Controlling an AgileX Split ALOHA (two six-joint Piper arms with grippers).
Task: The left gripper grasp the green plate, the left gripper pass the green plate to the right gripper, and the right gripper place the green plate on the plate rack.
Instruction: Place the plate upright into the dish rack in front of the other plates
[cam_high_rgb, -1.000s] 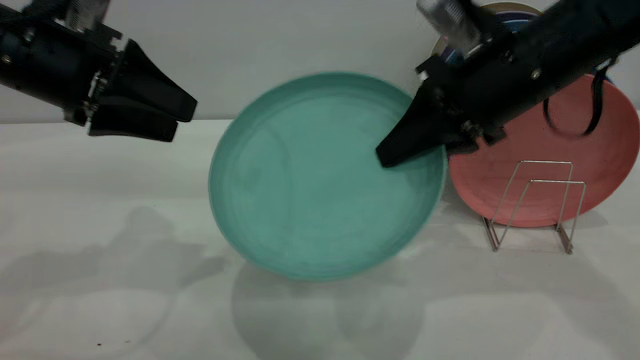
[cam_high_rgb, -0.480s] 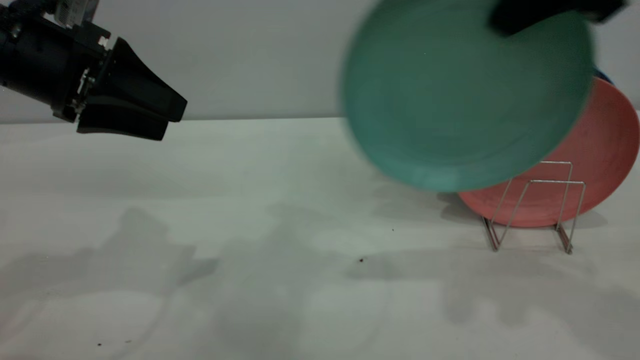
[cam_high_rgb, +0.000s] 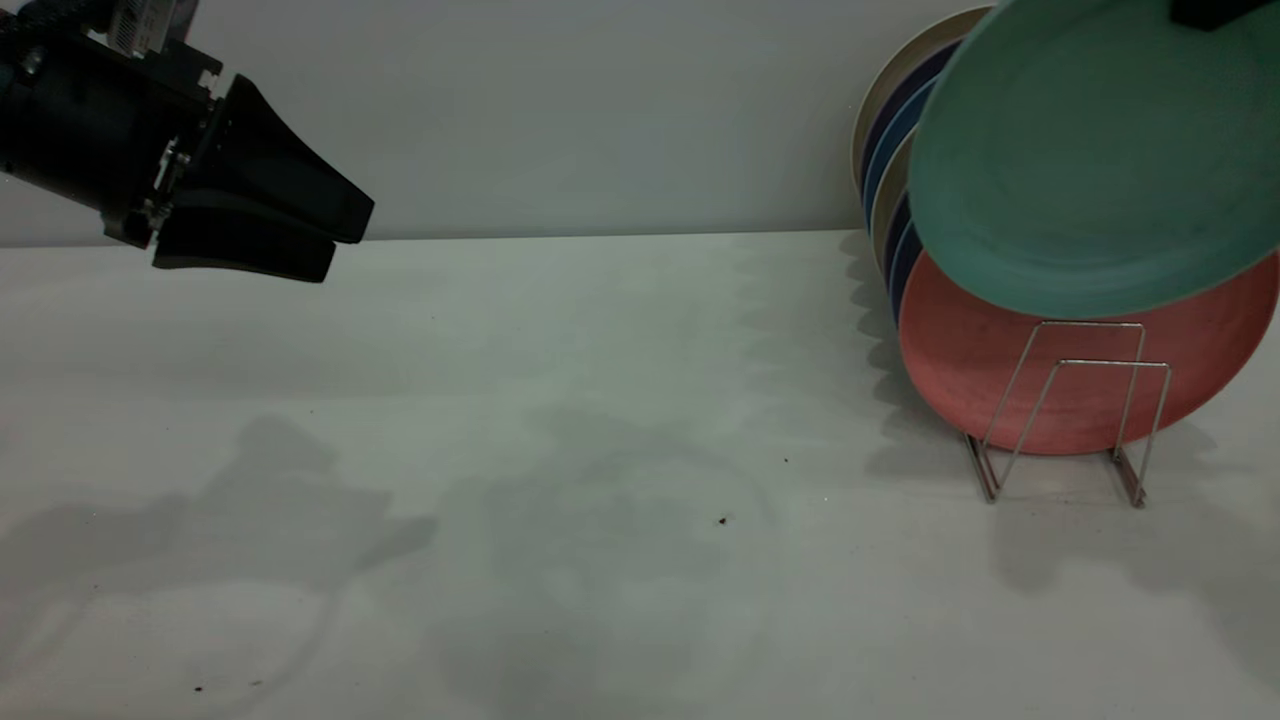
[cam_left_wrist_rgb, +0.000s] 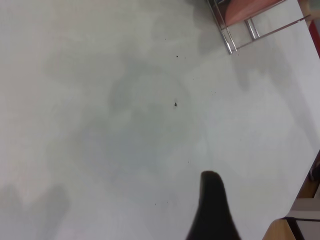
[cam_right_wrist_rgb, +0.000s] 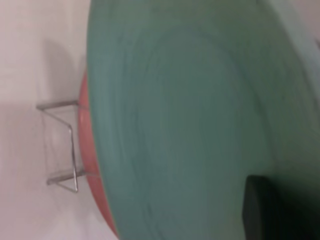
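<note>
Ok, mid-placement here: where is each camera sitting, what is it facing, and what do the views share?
Exterior view: outside the rig, facing both arms across the table; shows the left gripper at the left, and the green plate held high above the plate rack and pink plate.
Left wrist view: on the left arm, looking down at the table; one fingertip shows.
Right wrist view: on the right arm, against the green plate; one finger shows.
Shared: all three show the rack and pink plate.
</note>
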